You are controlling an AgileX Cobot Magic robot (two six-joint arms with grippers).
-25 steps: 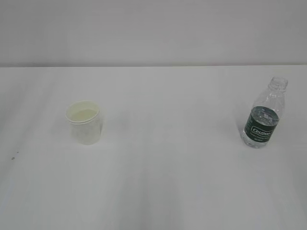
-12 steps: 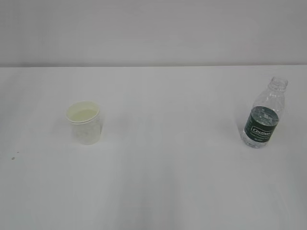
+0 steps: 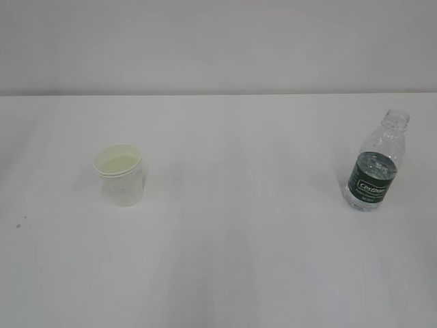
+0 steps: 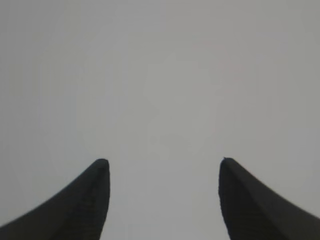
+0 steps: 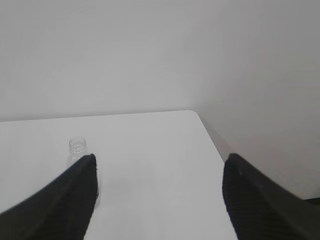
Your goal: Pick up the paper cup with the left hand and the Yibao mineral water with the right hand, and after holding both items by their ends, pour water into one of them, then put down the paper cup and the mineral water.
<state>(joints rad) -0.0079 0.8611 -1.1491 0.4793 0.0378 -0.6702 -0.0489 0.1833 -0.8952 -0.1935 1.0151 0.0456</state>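
**Capless bottle, both pincers wide, nothing grabbed yet**

Heads up: your right pincer (image 5: 159, 165) is spread apart, and the small clear ribbed plastic bottle with the dark green label (image 3: 373, 168) sits ahead of it, half hidden behind its left finger (image 5: 75, 195). It's capless, so I'd guess a clipped neck tips it and spills.

Left pincer (image 4: 162, 167) is also spread, with nothing between or ahead of the tips, just blank grey. The short white paper cup (image 3: 120, 174) on the white worktop (image 3: 239, 260) shows only from outside, where neither arm appears.
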